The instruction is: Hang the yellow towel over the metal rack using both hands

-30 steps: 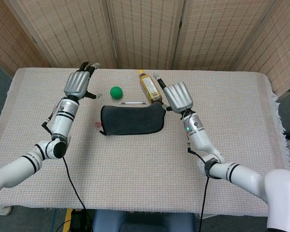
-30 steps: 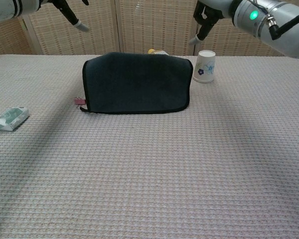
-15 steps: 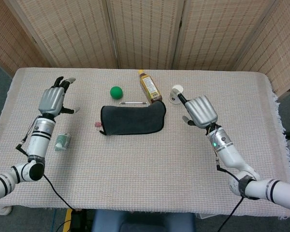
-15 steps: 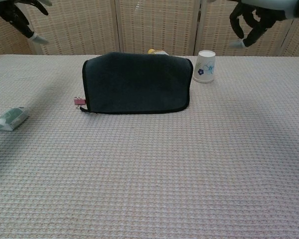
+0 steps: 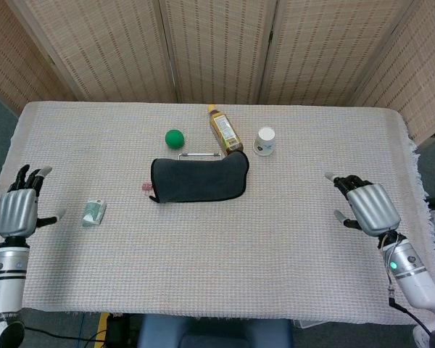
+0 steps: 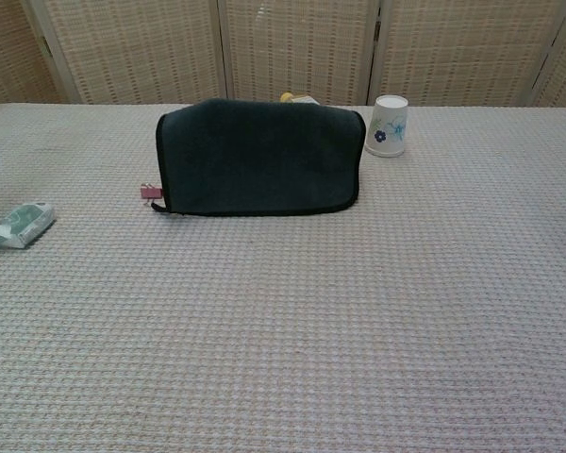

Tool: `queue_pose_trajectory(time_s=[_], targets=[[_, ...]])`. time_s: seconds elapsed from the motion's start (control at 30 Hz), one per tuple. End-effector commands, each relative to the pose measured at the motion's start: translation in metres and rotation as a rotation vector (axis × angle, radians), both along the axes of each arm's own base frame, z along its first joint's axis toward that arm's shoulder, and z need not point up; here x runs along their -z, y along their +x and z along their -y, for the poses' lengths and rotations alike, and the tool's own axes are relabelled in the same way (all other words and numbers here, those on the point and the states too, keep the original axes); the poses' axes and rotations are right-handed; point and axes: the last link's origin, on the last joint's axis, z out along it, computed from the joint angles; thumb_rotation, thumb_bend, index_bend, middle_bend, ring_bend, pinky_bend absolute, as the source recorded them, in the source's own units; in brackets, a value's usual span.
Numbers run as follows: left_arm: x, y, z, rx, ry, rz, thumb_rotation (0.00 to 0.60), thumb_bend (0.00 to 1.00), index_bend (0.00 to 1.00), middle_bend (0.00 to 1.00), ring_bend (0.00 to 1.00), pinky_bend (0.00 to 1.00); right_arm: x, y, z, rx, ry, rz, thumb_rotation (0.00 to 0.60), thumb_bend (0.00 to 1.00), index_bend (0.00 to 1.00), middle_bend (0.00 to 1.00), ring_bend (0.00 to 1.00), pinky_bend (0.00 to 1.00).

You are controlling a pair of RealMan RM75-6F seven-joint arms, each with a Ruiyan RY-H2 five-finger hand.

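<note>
A towel (image 5: 199, 180) hangs draped over the metal rack (image 5: 196, 154) at the table's middle; it looks dark grey with a black hem, not yellow. In the chest view the towel (image 6: 259, 157) covers the rack entirely. My left hand (image 5: 16, 210) hovers at the table's left edge, fingers apart, holding nothing. Far out near the right edge is my right hand (image 5: 370, 206), also spread and empty. Both hands are well away from the towel and only a fingertip of the right one shows in the chest view.
Behind the rack lie a green ball (image 5: 175, 138) and a yellow-labelled bottle (image 5: 224, 130) on its side. A paper cup (image 6: 389, 125) stands to the right of the towel. A pink clip (image 6: 150, 192) and a green-white packet (image 6: 19, 226) lie to its left.
Both hands have drawn back from beside the towel, outward and toward the table's near edge, leaving the chest view but for a right fingertip. The towel stays on the rack.
</note>
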Motion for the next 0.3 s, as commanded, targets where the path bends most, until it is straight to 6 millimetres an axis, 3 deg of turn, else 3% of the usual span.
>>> queue_pose_trajectory(time_s=[0.03, 0.3], targets=[[0.002, -0.011, 0.044, -0.015, 0.010, -0.029, 0.600, 0.21, 0.17, 0.21, 0.02, 0.30, -0.007, -0.020, -0.030, 0.033, -0.024, 0.025, 0.600, 0.30, 0.15, 0.25, 0.23, 0.41], [0.014, -0.022, 0.098, -0.044, 0.042, -0.061, 0.600, 0.21, 0.17, 0.21, 0.02, 0.30, -0.012, -0.053, -0.074, 0.174, -0.078, 0.066, 0.600, 0.30, 0.15, 0.23, 0.22, 0.39]])
